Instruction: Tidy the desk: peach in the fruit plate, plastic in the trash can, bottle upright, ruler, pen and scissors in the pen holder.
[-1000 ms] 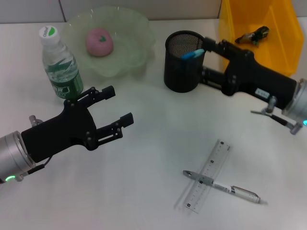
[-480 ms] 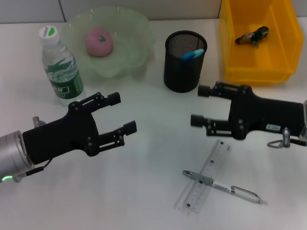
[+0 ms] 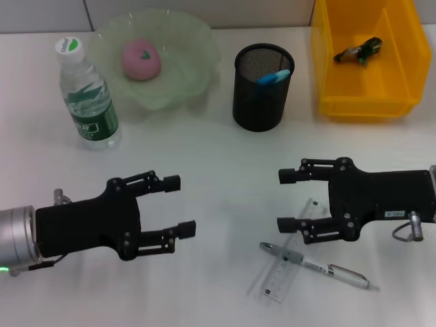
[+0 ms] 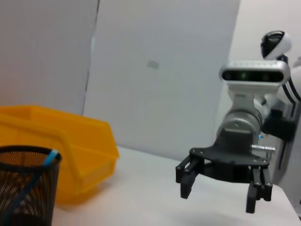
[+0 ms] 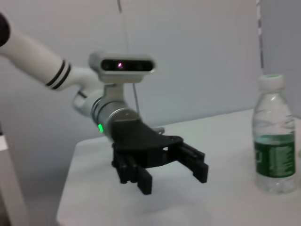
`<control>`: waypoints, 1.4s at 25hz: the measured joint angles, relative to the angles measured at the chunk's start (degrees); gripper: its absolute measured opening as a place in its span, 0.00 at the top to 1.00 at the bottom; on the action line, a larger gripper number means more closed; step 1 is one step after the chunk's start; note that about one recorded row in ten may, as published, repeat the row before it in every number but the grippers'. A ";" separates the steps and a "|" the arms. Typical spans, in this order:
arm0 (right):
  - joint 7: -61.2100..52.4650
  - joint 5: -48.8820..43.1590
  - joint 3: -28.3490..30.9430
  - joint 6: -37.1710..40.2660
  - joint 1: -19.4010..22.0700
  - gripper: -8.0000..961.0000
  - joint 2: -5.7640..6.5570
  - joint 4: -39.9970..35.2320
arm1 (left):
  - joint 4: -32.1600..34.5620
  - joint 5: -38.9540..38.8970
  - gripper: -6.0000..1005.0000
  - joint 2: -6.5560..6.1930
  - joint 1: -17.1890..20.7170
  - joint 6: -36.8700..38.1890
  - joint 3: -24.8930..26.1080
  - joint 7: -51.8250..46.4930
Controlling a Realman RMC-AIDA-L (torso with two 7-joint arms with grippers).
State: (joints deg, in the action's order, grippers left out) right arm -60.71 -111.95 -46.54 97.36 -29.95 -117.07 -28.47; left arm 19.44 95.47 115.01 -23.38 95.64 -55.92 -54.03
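No legible txt; bottle (image 3: pixel 86 99) label, cap print unreadable.

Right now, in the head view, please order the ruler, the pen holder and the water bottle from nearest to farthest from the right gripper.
From the right gripper:
1. Ruler, just under its lower finger.
2. Pen holder, farther back on the desk.
3. Water bottle, upright, far over on the left side.

Open table (image 3: pixel 225 170) between both tools

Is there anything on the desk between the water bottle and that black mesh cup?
Yes. In the head view, the green fruit plate holding the peach sits between the bottle and the pen holder, slightly farther back.
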 joint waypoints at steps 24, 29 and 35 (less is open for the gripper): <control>-12.58 -17.92 -0.58 11.11 -9.38 0.18 0.23 -17.51 | 3.99 6.69 0.21 0.68 -1.82 -0.42 -0.56 -4.97; -13.50 -21.05 -3.55 11.88 -12.49 0.18 0.02 -18.63 | 5.96 8.04 0.21 0.74 -2.10 -0.85 -0.38 -7.65; -14.76 -23.24 -10.96 11.94 -15.51 0.19 -0.30 -20.49 | 6.32 8.19 0.21 0.77 -1.96 -1.00 -0.17 -7.40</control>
State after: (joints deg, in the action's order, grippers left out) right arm -75.47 -135.19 -57.50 109.30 -45.46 -117.37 -48.96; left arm 25.76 103.66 115.78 -25.34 94.64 -56.09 -61.43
